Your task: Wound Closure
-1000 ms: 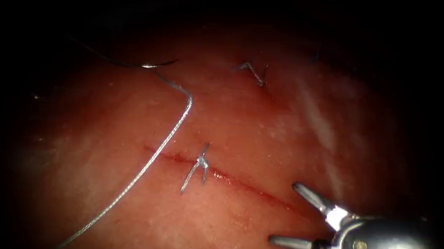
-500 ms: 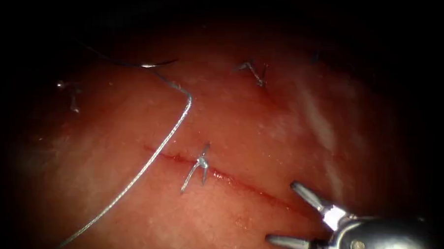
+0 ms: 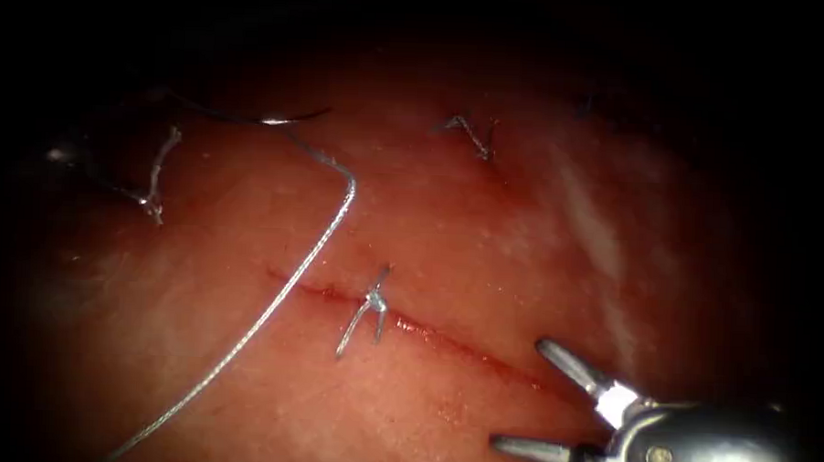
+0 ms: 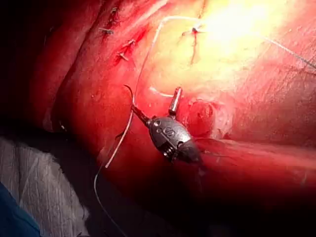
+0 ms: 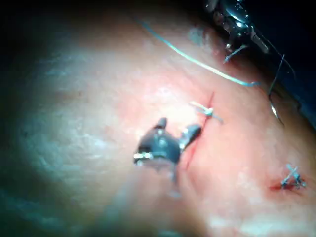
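Needle (image 3: 279,120) lies free on tissue (image 3: 484,252) — both tools' (image 3: 552,400) (image 4: 153,111) jaws wide, empty.

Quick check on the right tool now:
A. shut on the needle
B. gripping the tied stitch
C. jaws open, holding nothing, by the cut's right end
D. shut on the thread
C: the right tool has its jaws spread, nothing between them, at the right end of the cut.
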Tool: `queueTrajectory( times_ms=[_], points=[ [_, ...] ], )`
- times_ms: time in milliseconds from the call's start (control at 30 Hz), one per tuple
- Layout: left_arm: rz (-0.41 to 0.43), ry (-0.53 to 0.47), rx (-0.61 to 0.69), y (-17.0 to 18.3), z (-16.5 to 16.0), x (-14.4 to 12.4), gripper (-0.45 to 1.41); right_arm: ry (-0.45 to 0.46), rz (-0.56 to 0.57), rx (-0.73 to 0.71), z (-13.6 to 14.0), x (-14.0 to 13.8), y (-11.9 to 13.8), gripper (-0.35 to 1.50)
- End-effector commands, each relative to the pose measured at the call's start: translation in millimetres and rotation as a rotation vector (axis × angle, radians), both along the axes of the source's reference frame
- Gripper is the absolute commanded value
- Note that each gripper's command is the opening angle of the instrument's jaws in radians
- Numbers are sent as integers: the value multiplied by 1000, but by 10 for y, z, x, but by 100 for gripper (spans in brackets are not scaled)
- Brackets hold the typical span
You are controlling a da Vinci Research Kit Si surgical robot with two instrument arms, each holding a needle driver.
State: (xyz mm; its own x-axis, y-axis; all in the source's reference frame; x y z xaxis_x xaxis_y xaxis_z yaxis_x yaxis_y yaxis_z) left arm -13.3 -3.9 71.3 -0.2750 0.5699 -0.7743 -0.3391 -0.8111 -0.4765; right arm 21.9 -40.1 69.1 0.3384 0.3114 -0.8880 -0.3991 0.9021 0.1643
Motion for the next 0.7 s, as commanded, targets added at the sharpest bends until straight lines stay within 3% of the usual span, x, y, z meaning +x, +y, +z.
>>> queueTrajectory(
  times_ms=[33,300,700],
  points=[
    [17,19,-4,-1,13,0,79,2,1,-1,4,8,-3,135],
    [126,145,-15,-33,42,39,78,-4,0,-1,6,12,-4,136],
    [191,253,-32,-52,26,58,79,-2,2,4,6,12,-6,138]
  ],
)
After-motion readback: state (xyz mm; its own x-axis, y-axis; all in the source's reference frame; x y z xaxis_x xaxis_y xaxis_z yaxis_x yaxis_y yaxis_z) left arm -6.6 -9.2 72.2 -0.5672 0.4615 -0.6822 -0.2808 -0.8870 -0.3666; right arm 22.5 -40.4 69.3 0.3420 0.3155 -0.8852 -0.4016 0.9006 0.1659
